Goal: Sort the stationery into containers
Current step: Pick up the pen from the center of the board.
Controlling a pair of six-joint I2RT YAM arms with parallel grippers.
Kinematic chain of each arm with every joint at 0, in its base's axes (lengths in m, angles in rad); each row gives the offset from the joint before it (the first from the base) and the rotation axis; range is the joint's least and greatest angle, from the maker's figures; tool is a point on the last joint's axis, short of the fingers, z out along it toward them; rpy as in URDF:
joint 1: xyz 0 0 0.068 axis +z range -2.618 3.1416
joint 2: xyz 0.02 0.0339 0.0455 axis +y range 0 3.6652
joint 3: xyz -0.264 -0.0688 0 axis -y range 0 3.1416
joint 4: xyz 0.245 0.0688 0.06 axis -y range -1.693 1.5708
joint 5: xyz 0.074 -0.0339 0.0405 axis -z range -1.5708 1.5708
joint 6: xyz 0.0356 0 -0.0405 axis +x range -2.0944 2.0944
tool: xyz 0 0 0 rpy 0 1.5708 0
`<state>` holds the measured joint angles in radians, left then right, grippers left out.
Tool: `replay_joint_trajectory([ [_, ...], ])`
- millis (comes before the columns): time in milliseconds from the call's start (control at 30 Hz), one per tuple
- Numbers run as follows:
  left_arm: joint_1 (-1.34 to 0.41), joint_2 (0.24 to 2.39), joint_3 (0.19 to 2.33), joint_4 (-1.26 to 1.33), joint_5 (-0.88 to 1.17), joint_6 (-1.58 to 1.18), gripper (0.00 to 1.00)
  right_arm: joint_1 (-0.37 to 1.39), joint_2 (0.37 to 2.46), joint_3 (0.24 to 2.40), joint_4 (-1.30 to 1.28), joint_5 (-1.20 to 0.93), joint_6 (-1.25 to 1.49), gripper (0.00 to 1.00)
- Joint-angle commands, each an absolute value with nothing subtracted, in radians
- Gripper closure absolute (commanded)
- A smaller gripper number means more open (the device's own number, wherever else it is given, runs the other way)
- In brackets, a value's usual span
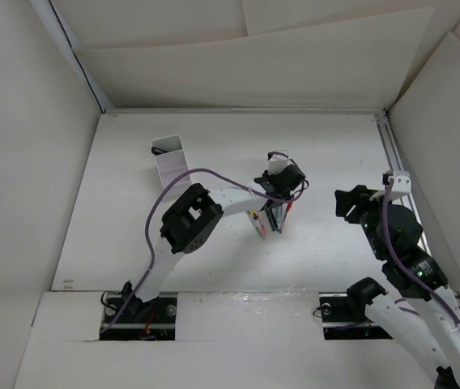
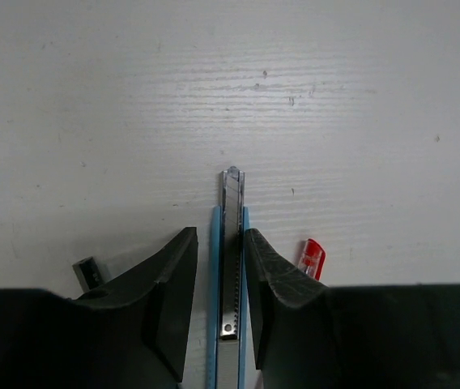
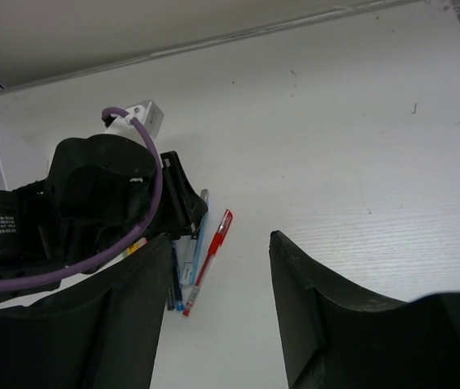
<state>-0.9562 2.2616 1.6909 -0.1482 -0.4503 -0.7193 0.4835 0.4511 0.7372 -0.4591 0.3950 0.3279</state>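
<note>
Both jaws of the left gripper (image 2: 220, 243) straddle the blue cutter (image 2: 230, 243), part open and not yet clamped; the right gripper (image 3: 220, 243) hangs wide and empty. That cutter lies mid-table in the stationery pile (image 1: 267, 220), right of and nearer than the white box (image 1: 169, 162); its long axis runs along the jaw faces, blade end pointing away from the wrist. Close squarely on the body; lift straight, clear of the red pen (image 2: 313, 258).

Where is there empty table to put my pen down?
The far strip between the white box and the metal rail is bare, and so is the near left corner beside the left arm. It is crowded mid-table, where the left gripper sits over the pen pile.
</note>
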Motion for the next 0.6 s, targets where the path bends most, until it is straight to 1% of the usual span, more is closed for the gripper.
replay_joint_trajectory([
  [0,-0.963,2.263,1.733,-0.186,-0.488,-0.704,0.74,0.477,0.445,0.75,-0.446,0.368,0.311,0.43],
  [200,-0.963,2.295,1.744,-0.176,-0.453,-0.693,0.74,0.477,0.445,0.732,-0.416,0.336,0.311,0.43],
  [300,-0.963,2.315,1.744,-0.176,-0.442,-0.684,0.76,0.477,0.445,0.732,-0.407,0.336,0.311,0.43],
  [433,-0.973,2.315,1.744,-0.186,-0.442,-0.675,0.76,0.477,0.445,0.732,-0.396,0.327,0.311,0.43],
  [533,-0.973,2.326,1.762,-0.198,-0.454,-0.675,0.92,0.477,0.454,0.732,-0.396,0.327,0.311,0.43],
  [567,-0.973,2.335,1.763,-0.213,-0.48,-0.675,0.96,0.477,0.454,0.732,-0.396,0.327,0.311,0.43],
])
